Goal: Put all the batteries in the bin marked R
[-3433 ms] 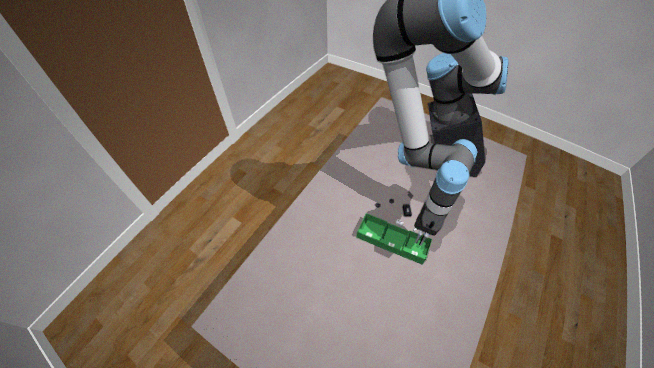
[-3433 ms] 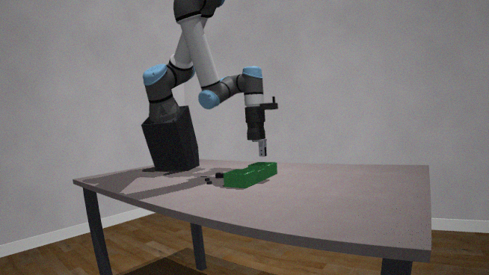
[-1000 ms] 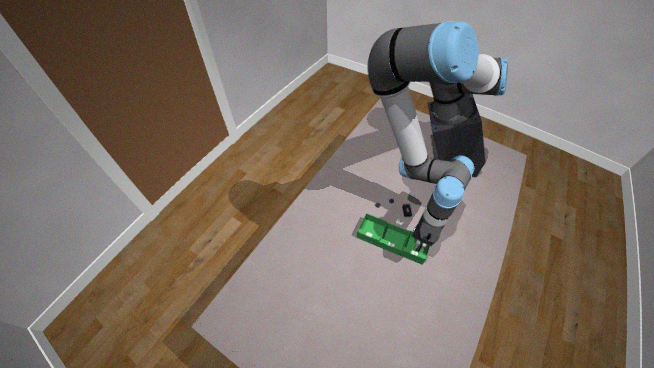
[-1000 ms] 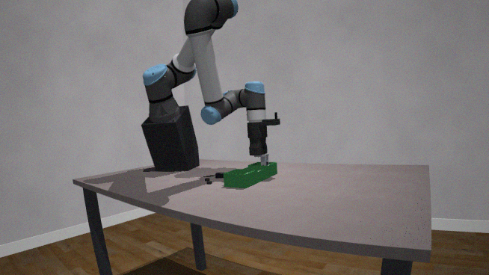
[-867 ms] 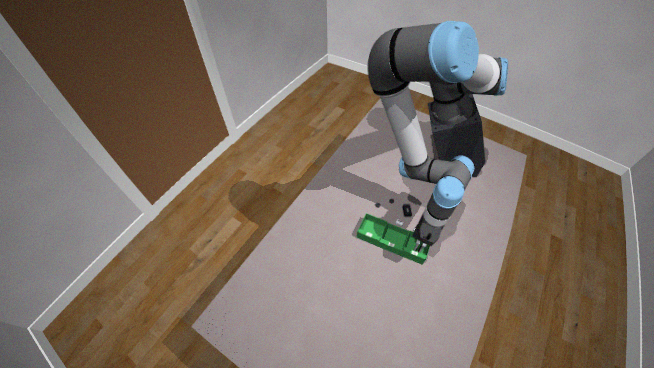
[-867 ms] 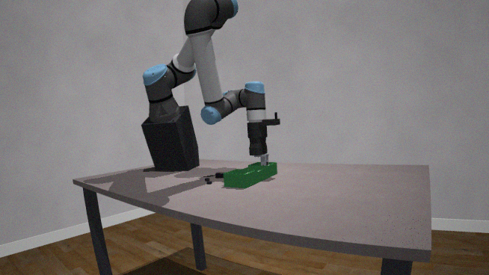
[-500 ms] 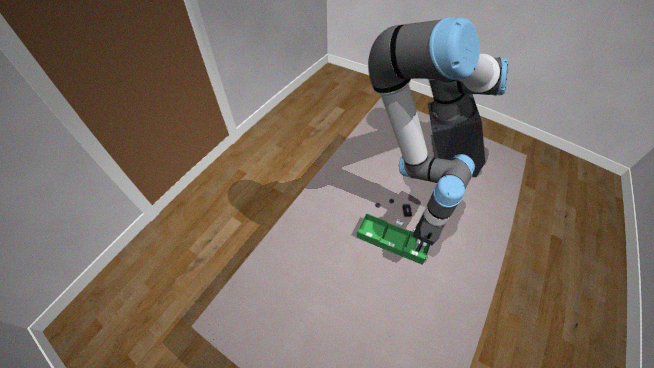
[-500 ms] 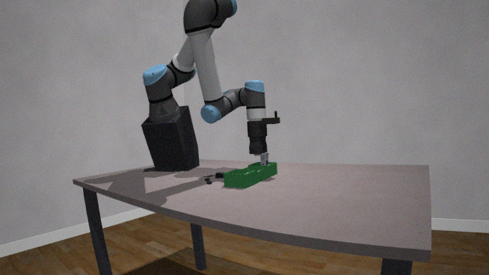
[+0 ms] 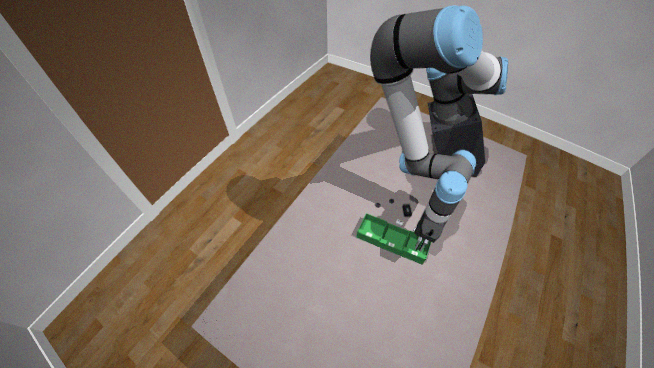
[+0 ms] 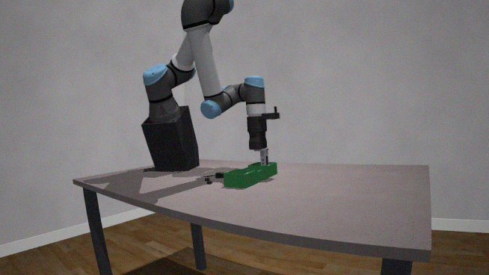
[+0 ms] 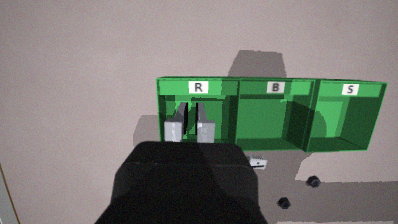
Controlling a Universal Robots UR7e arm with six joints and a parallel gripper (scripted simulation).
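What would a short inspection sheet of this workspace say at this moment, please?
Surface: grey table, bearing the arm's dark pedestal.
Job's things: green bin row marked R, B, S, standing upright; compartment R is partly hidden by the claw, and B and S look empty.
Clutter: two small dark round pieces, a small white piece and a black block lie beside the bins.
Claw: claw points down over compartment R, fingers narrow; whether it holds something cannot be told.
Cables: nothing seen.
Surroundings: wooden floor, grey walls, brown panel.
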